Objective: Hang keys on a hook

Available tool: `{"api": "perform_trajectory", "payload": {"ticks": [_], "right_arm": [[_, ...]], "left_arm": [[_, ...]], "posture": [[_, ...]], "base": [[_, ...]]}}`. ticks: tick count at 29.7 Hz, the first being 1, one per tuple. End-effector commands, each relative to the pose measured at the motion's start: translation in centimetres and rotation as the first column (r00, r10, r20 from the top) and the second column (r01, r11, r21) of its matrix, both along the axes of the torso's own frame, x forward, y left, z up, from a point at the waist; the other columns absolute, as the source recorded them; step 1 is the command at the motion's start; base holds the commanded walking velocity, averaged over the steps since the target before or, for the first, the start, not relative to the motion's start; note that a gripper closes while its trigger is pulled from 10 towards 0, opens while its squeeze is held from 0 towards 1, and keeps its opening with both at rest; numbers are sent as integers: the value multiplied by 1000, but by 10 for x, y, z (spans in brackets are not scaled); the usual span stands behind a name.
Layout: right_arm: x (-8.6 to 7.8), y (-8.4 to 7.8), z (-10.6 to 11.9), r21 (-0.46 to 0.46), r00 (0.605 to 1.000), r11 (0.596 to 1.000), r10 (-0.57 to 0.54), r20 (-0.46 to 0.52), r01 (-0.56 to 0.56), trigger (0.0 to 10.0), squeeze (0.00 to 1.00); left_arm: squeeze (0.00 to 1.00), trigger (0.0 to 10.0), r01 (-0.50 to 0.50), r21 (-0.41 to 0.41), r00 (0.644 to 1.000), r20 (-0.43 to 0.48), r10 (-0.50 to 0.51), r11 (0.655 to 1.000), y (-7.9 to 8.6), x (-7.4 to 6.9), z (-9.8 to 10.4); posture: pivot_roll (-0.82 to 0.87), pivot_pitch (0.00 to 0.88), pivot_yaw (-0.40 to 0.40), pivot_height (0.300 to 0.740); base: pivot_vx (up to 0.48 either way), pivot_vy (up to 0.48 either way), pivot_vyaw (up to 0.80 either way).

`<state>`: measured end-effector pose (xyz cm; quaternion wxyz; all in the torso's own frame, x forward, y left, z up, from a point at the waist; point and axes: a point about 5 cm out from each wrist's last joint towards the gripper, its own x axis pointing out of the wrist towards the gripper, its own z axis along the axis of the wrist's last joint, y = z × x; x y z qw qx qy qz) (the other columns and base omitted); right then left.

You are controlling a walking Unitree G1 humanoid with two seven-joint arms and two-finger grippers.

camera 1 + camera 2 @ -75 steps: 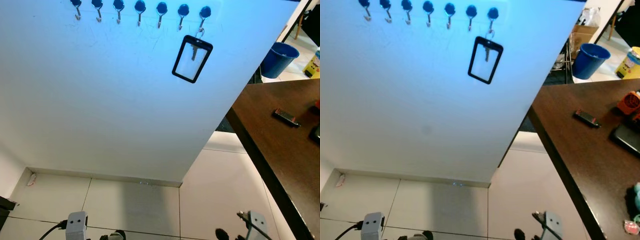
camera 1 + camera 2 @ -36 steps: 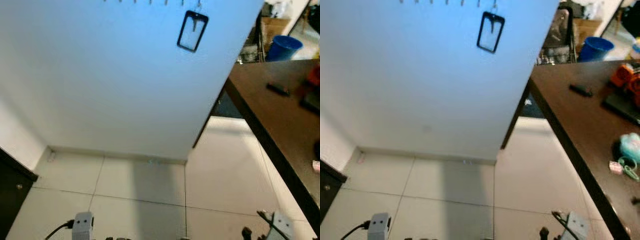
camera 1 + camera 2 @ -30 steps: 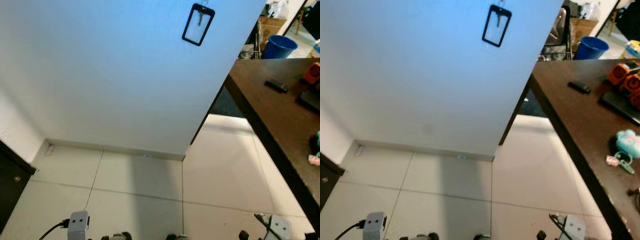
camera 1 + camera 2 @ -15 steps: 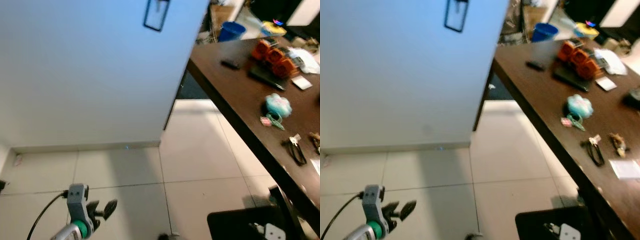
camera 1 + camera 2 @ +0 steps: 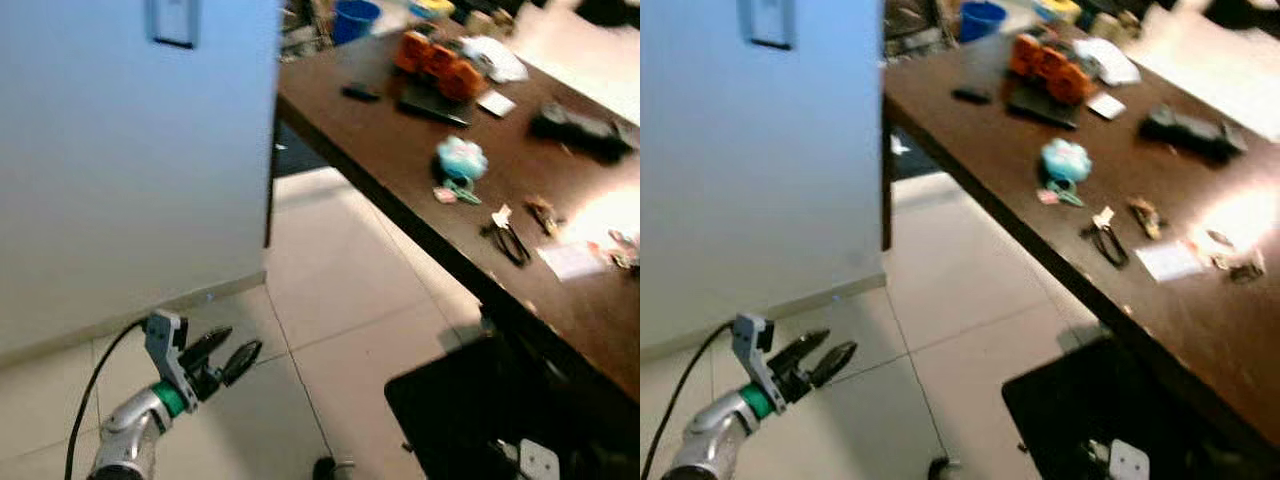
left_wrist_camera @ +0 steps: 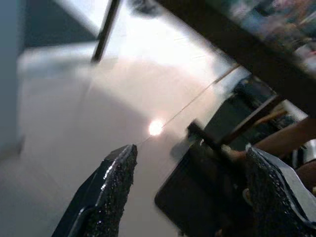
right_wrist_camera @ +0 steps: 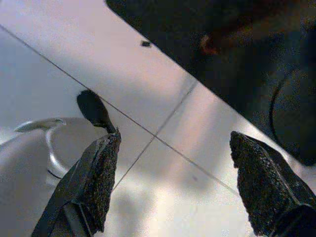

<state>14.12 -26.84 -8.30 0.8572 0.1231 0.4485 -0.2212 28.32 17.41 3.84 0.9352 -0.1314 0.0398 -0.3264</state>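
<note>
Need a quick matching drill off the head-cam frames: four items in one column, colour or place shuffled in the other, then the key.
Things
1. bucket
2. badge holder
3. left gripper
4. plush toy

Descriptions
A. open, above the tiled floor
B. light teal, on the brown table
C. blue, beyond the table's far end
D. black frame, on the white wall

Pairs: 1-C, 2-D, 3-A, 4-B

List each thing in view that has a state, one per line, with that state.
Left pincer: open, empty, raised over the floor tiles.
Right pincer: open, empty, pointing down at the floor.
Card holder: hanging flat against the white wall.
Teal plush keychain: lying on the brown table.
Blue bucket: upright beyond the table.
</note>
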Motion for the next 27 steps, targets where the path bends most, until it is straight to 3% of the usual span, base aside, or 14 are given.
{"api": "perform_trajectory", "payload": {"ticks": [1, 6, 9, 19, 27], "right_arm": [[-4, -4, 0, -10, 1000, 1000, 4, -14, -5, 10000, 0], [-2, -4, 0, -13, 1000, 1000, 17, -12, -17, 10000, 0], [1, 0, 0, -19, 999, 999, 50, -17, -50, 10000, 0], [4, 2, 1, -16, 999, 999, 44, -7, -44, 10000, 0], [2, 2, 0, -17, 999, 999, 46, -12, -46, 10000, 0]], "left_arm": [[0, 10000, -12, 6, 998, 63, 12, 1000, -4, 5, 10], [0, 10000, -51, 3, 993, 111, 50, 999, -6, 13, 22], [0, 10000, -65, -23, 981, 183, 69, 998, -30, 25, 41], [0, 10000, -149, 28, 961, 238, 138, 988, -60, 31, 53], [0, 10000, -172, 71, 944, 297, 144, 983, -68, 30, 61]], "posture": [[54, 92, 0, 740], [62, 90, -3, 740], [63, 90, -3, 740], [53, 90, 7, 740], [52, 91, 8, 740]], "base": [[0, 0, -800], [0, 0, -800], [0, 0, -800], [0, 0, -800], [0, 0, -800]]}}
